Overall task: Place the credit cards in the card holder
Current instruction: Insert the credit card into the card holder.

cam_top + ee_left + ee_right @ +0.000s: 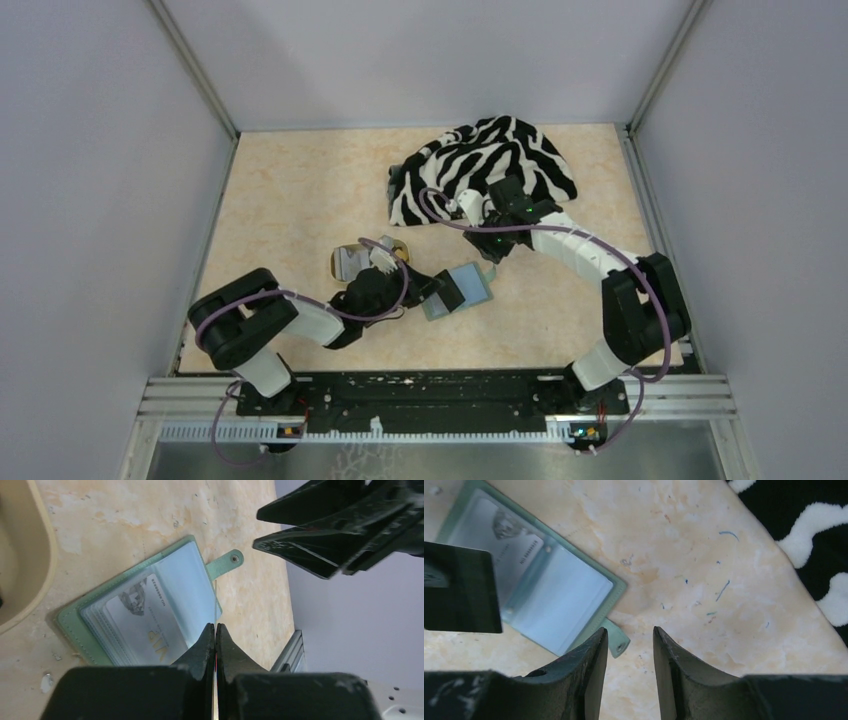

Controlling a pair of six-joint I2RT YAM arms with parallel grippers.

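Note:
The sage-green card holder lies open on the table, its pale blue-grey sleeves up. A pale card marked VIP sits inside one clear sleeve. My left gripper is shut on a dark credit card, which shows only as a thin edge in the left wrist view, just above the holder's inner page. My right gripper stands open and holds nothing, hovering beside the holder's snap tab.
A tan oval tray with more cards lies left of the holder, close to the left arm. The zebra-striped cloth is heaped at the back right, behind the right wrist. Grey walls enclose the table.

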